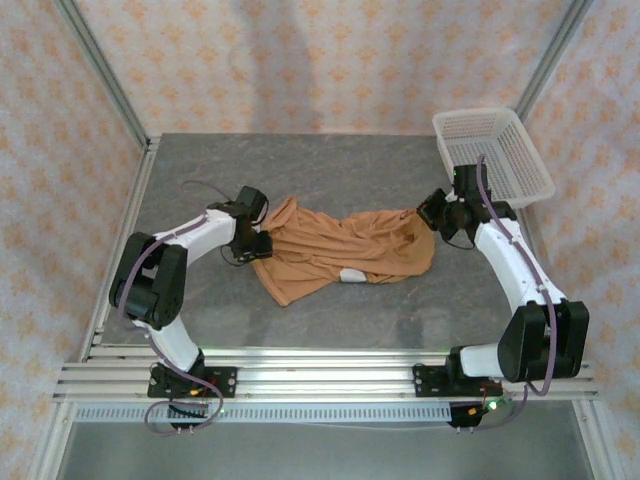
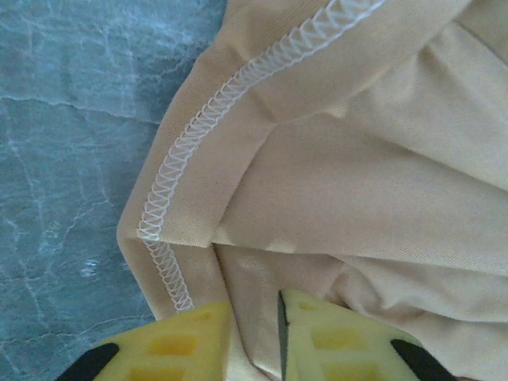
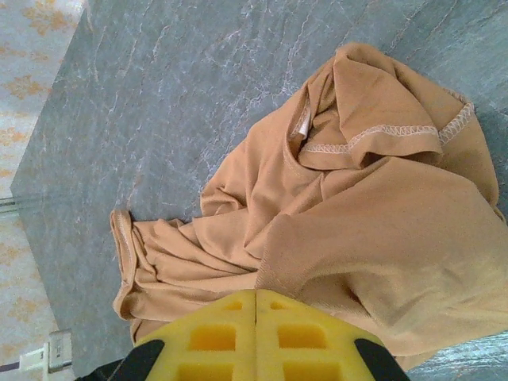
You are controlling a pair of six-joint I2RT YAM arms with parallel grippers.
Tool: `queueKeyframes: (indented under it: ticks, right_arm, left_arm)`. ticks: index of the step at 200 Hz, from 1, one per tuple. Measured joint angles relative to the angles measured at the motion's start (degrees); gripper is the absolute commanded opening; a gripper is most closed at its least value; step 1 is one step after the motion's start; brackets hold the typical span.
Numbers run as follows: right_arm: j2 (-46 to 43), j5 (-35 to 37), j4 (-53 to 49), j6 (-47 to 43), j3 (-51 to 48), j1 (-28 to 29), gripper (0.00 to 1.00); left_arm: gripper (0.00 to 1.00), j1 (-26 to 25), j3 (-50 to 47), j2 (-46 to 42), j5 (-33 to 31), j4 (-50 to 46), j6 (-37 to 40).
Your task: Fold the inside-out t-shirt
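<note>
Bottom of the left wrist view, the left claw (image 2: pixel 254 311): yellow fingers a slit apart, cloth of the inside-out t-shirt (image 2: pixel 357 198) in the slit. Clamped tight or not, I cannot tell. A white zigzag seam (image 2: pixel 198 135) runs up the frame just beyond. Right claw (image 3: pixel 255 295), bottom centre of its view: fingers pressed together on the shirt's edge. From above, the shirt lies rumpled mid-frame on the grey desk (image 1: pixel 300 170), stretched between both claws, with a white label (image 1: pixel 352 275) at its lower edge. Upper right, a white basket (image 1: pixel 495 150).
</note>
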Motion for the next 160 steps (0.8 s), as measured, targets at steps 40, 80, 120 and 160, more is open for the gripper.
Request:
queueKeyframes:
  ticks: [40,80,120,160]
  right_arm:
    - [1.1,0.0,0.0,0.0,0.3,0.0,0.00]
    - [1.7,-0.2,0.0,0.0,0.3,0.0,0.00]
    - [1.7,-0.3,0.0,0.0,0.3,0.0,0.00]
    - [1.7,-0.3,0.0,0.0,0.3,-0.1,0.00]
  left_arm:
    - [0.40,0.0,-1.2,-0.7,-0.3,-0.1,-1.7]
    - [0.29,0.0,-1.5,-1.6,-0.4,-0.2,-2.9]
    - [0.23,0.0,-1.5,-0.9,-0.5,0.3,-3.5]
    - [0.21,0.0,-1.5,0.5,-2.1,0.3,-3.7]
